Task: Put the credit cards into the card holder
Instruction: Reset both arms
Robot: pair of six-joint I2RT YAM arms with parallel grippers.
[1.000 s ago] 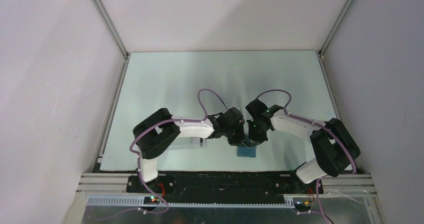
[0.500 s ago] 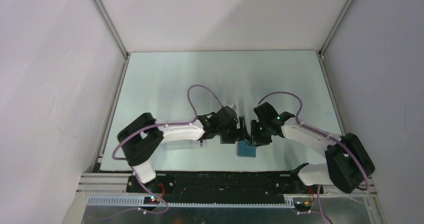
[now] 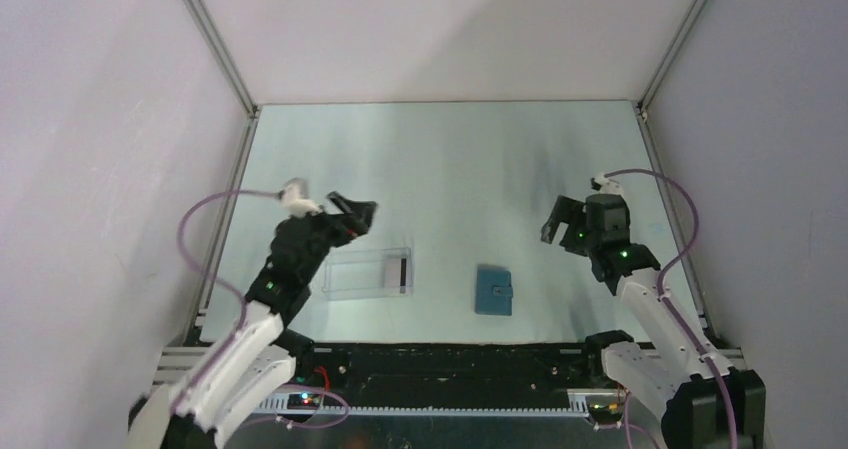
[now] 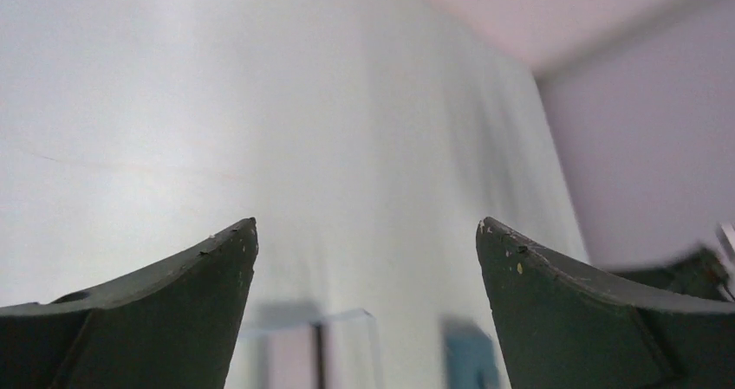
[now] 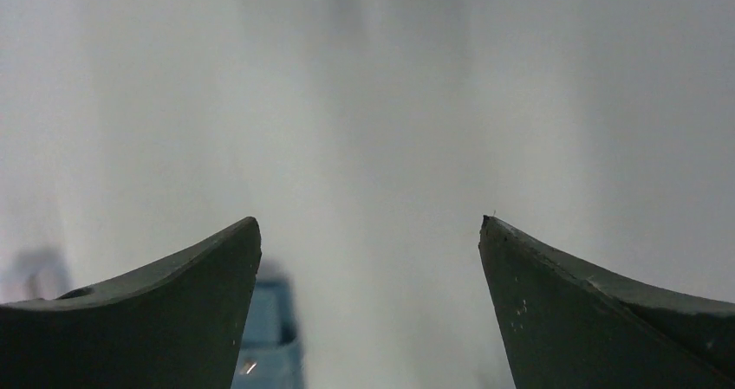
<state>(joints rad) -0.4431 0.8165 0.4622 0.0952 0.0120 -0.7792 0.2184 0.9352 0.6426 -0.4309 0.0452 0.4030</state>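
The card holder [image 3: 493, 290] lies flat and closed on the table [image 3: 450, 159], near its front edge and roughly midway between the two arms. To its left, apart from it, sits a clear plastic box [image 3: 366, 273]. A whitish credit card [image 3: 397, 272] with a black stripe lies at the box's right end; from above it is hard to say whether that is one card or a stack.

The left arm [image 3: 290, 259] reaches in from the left side. The left jaws are spread wide with nothing between them and hang over the table just beyond the box's far left corner, well apart from the card holder. In the left wrist view, the box and the teal holder are only blurred shapes low between the fingertips [image 4: 236, 243].

The right arm [image 3: 640, 289] stands on the right side. The right jaws are also spread wide and hold nothing, right of and beyond the card holder and clear of it. In the right wrist view, the holder shows at the bottom beside the left finger.
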